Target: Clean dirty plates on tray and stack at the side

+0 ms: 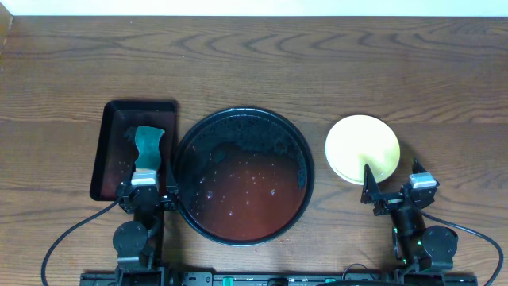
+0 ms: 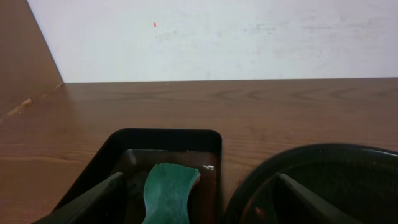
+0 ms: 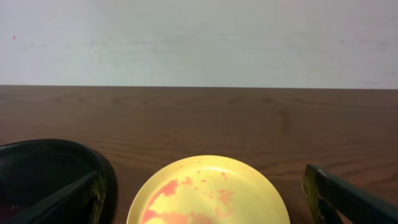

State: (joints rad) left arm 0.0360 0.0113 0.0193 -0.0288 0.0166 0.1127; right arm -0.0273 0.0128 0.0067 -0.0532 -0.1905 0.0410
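**Grippers open, yellow plate beside the round tray**

Fingers (image 2: 87,202) of the left gripper (image 2: 199,180) stand partly spread and hold nothing. Between them, just ahead, lies a teal sponge (image 2: 168,190). It rests in a small rectangular tray (image 1: 107,151), black and set lengthwise at the table's left. The near end of that tray sits right under the left gripper.

Fingers (image 3: 354,199) of the right gripper (image 3: 202,177) are fully spread and empty. Framed between them, just ahead and untouched, is the yellow plate (image 3: 208,190), which carries red-orange smears across its face. It lies on the bare table (image 1: 254,63), to the right of the round tray (image 1: 184,139) and clear of its rim. Whether other plates lie under it cannot be told.

That round tray sits at the middle, between the two arms. Its reddish-brown base is wet and glistening, with dark foamy patches along the far side. Its left rim almost meets the rectangular tray.
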